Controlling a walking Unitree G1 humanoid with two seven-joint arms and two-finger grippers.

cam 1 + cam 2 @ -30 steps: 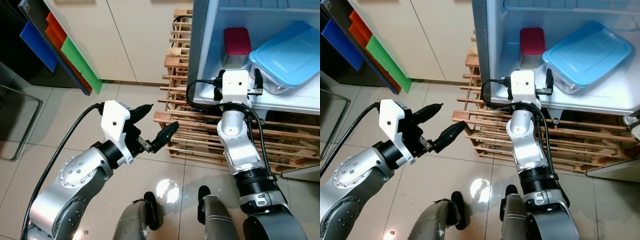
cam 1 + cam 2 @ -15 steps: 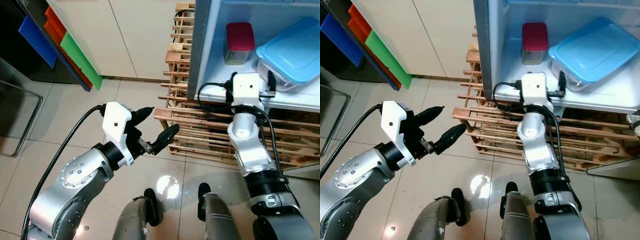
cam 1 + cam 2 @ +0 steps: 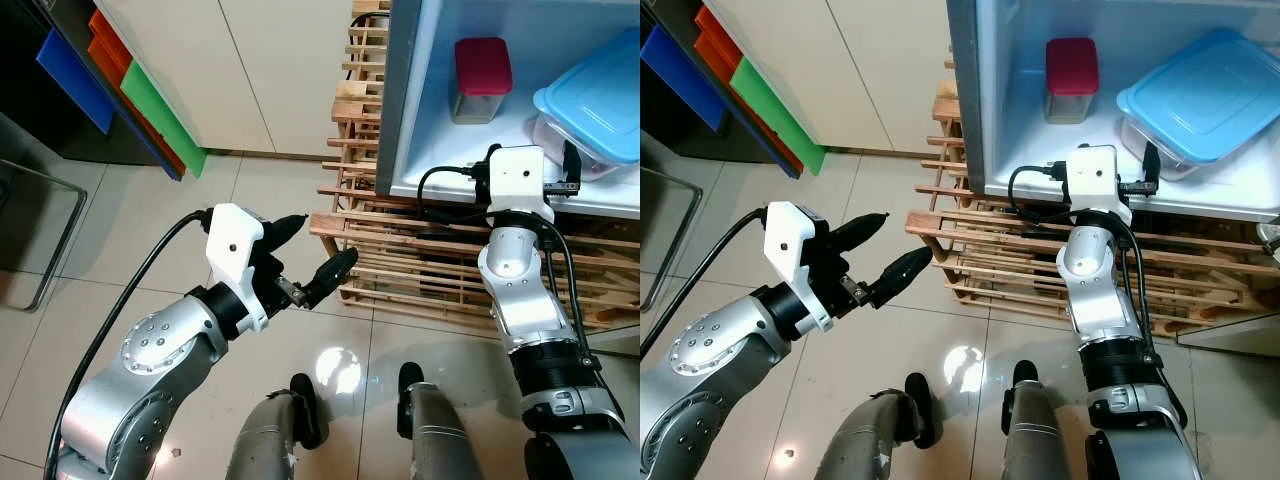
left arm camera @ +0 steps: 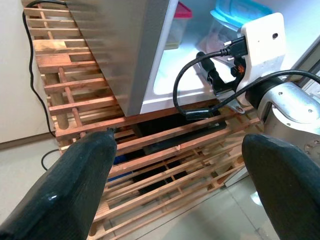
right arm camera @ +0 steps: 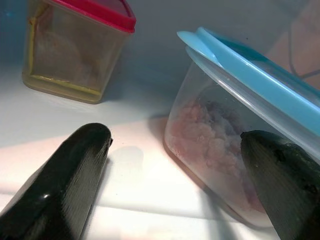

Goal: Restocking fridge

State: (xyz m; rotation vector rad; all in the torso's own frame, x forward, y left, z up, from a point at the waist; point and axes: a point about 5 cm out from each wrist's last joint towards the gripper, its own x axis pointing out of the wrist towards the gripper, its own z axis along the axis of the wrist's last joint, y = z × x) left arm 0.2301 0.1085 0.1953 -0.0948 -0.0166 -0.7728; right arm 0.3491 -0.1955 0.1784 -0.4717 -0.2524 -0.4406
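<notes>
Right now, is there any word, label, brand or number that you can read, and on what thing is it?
None can be read.
The red-lid box has no label that shows.
The blue-lid box has none either.
The fridge wall is plain.
The coloured folders carry no print that shows.
The left gripper and right gripper carry no marks.

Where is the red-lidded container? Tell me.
The red-lidded container stands on the fridge shelf, left of the blue-lidded container, beyond the right gripper.
</notes>
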